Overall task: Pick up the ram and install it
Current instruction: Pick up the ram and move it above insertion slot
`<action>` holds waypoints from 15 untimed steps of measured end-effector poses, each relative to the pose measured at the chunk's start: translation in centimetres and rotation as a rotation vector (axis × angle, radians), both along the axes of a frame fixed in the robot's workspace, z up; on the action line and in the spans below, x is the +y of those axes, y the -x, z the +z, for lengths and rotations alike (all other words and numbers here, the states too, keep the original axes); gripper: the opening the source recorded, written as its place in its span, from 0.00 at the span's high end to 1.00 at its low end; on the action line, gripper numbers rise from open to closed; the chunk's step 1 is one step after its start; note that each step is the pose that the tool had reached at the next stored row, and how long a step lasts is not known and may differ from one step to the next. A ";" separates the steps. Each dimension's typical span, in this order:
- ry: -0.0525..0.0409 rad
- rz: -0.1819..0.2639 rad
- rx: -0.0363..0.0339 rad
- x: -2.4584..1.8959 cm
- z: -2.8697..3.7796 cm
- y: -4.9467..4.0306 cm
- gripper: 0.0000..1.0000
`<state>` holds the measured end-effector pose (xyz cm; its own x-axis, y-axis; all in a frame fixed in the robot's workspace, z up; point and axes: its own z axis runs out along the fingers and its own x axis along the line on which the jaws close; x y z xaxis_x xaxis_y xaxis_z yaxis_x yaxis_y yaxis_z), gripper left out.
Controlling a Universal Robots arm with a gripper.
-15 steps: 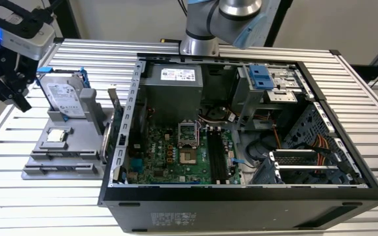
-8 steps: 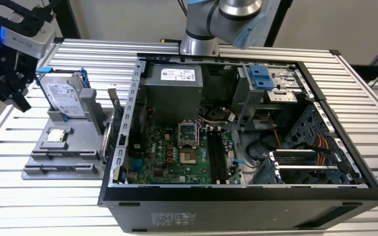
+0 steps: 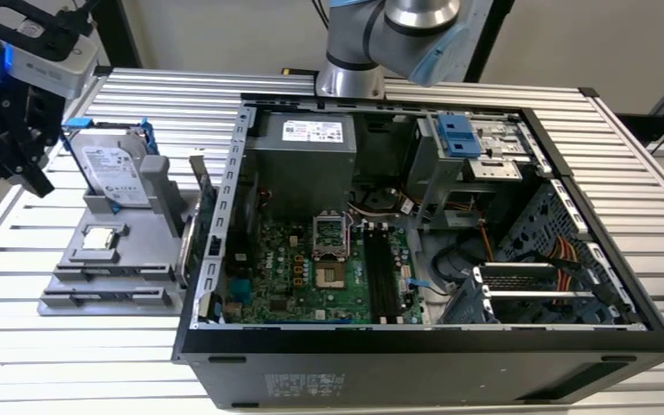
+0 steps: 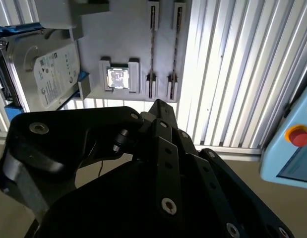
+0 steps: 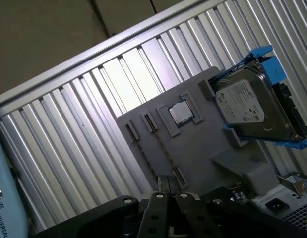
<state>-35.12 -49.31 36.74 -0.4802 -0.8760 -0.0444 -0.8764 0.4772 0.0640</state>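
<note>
My gripper (image 3: 9, 169) hangs high above the grey fixture's slotted part, at the exterior view's left. In both wrist views its black links (image 4: 160, 106) (image 5: 170, 196) come together, shut, with nothing between them. Two long narrow slots (image 4: 152, 44) in the fixture each show a thin dark strip edge-on; I cannot tell whether either strip is the ram. The long black motherboard slots (image 3: 379, 277) lie inside the open computer case (image 3: 424, 346).
A silver hard drive (image 3: 113, 169) in a blue bracket stands at the fixture's far end, and a small square chip (image 4: 117, 78) sits mid-fixture. The case's tall wall (image 3: 222, 199) rises beside the fixture. A blue box with a red button (image 4: 297, 144) lies off the ribbed table.
</note>
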 end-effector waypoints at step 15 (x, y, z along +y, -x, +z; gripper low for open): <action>0.0000 0.047 0.0000 0.00 0.00 0.00 1.00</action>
<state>-35.12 -49.31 36.74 -0.4384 -0.8977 -0.0444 -0.8980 0.4354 0.0640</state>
